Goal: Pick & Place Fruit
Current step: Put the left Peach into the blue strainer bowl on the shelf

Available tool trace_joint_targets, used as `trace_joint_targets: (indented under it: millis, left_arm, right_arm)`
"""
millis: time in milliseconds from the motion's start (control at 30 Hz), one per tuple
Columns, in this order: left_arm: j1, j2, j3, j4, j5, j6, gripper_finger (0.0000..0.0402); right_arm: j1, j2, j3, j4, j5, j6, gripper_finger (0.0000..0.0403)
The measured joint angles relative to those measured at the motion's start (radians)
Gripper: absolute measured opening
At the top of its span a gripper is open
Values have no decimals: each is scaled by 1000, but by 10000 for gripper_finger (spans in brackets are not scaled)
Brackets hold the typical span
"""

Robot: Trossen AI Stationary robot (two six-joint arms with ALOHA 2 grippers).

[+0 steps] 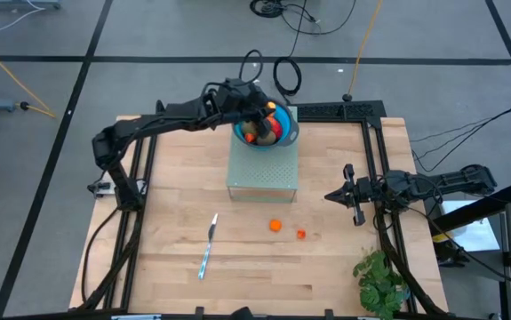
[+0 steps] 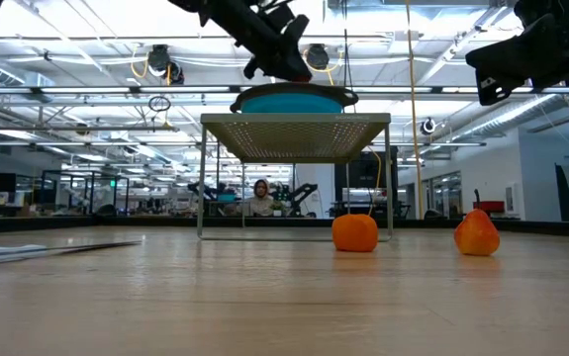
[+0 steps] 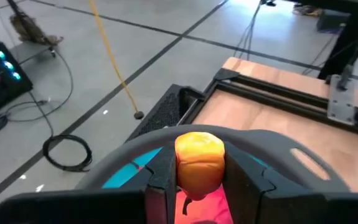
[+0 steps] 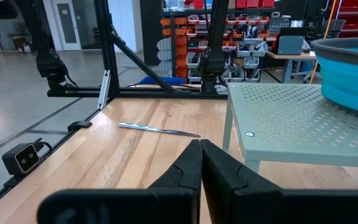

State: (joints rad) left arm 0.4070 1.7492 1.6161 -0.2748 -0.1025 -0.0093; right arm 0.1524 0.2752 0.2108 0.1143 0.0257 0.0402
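Note:
A blue bowl (image 1: 292,133) with a grey rim stands on a grey-green perforated stand (image 1: 262,173) at the far middle of the table. My left gripper (image 1: 268,114) is over the bowl, shut on a red-orange-yellow oblong fruit (image 3: 198,158). More fruit lies in the bowl, among it a brownish piece (image 1: 252,136). A small orange piece (image 1: 275,225) and a smaller red piece (image 1: 301,234) rest on the table in front of the stand. My right gripper (image 1: 331,196) waits shut at the right side, holding nothing. My left gripper pinches the oblong fruit by its two sides (image 3: 180,167) between its two fingers (image 3: 160,171). The fingers come in from the table's left, slanting down, and lie along the fruit. Its yellow end (image 3: 198,144) sticks out past the fingertips, over the bowl's inside.
A slim silver knife (image 1: 208,246) lies on the table to the near left of the stand. A green leafy plant (image 1: 381,280) stands at the near right corner. A black frame (image 1: 375,133) runs along the table's edges. Bare wood lies between the knife and the plant.

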Motion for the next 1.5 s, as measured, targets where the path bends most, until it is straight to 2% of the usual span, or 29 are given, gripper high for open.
trace_joint_targets:
  millis: [333,700,833,1500]
  left_arm:
    - [22,24,0,16,-64,41,93]
    - [58,32,0,23,-54,29,93]
    - [58,32,0,23,-4,19,93]
    - [59,83,-3,46,1,2,95]
  right_arm:
    - [0,0,0,0,0,0,0]
    - [0,0,0,0,0,0,0]
    - [0,0,0,0,0,0,0]
    - [0,0,0,0,0,0,0]
